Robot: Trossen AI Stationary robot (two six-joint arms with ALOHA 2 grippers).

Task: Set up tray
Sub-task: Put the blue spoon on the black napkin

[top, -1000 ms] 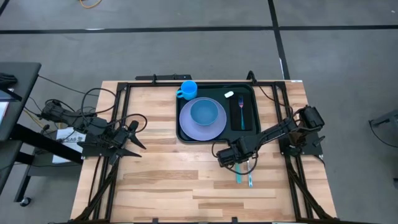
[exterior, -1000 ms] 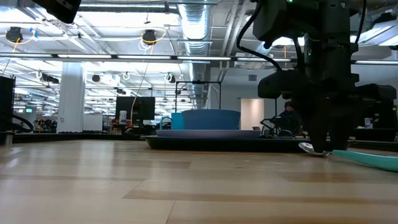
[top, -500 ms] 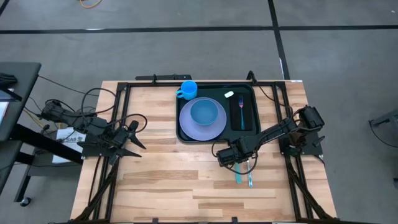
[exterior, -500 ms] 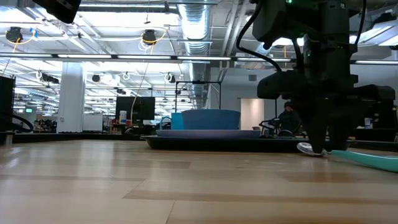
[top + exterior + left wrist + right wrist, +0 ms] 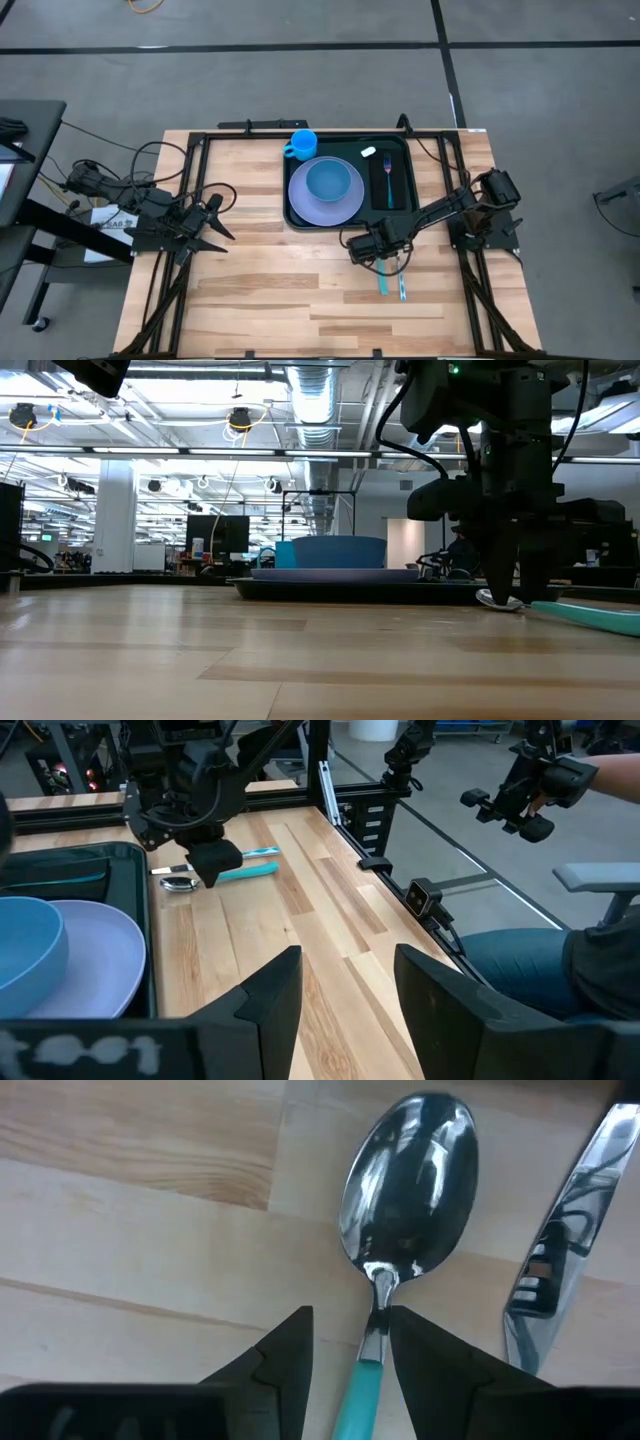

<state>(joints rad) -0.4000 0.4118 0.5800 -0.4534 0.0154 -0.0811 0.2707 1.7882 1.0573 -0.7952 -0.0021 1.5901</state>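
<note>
The dark green tray (image 5: 345, 146) lies at the table's far middle, carrying a purple plate (image 5: 300, 200) with a blue bowl (image 5: 333, 181), a blue cup (image 5: 302, 145) and a fork (image 5: 388, 176) on a black insert. A teal-handled spoon (image 5: 408, 1180) and knife (image 5: 558, 1240) lie on the wood near the tray's right corner. My right gripper (image 5: 350, 1322) is open and down at the table, its fingers (image 5: 288, 1360) on either side of the spoon's neck (image 5: 378, 1292). My left gripper (image 5: 345, 990) is open and waits over the table's left side.
Bare wood stretches across the near and left parts of the table (image 5: 260, 290). Black frame rails (image 5: 175, 280) run along both sides. The knife's teal handle (image 5: 402, 288) lies just right of the spoon's handle (image 5: 383, 282). A seated person's leg (image 5: 540, 955) shows beyond the near edge.
My right gripper has crept a little toward the table's left while staying low at the table over the spoon. The spoon and knife lie where they were.
</note>
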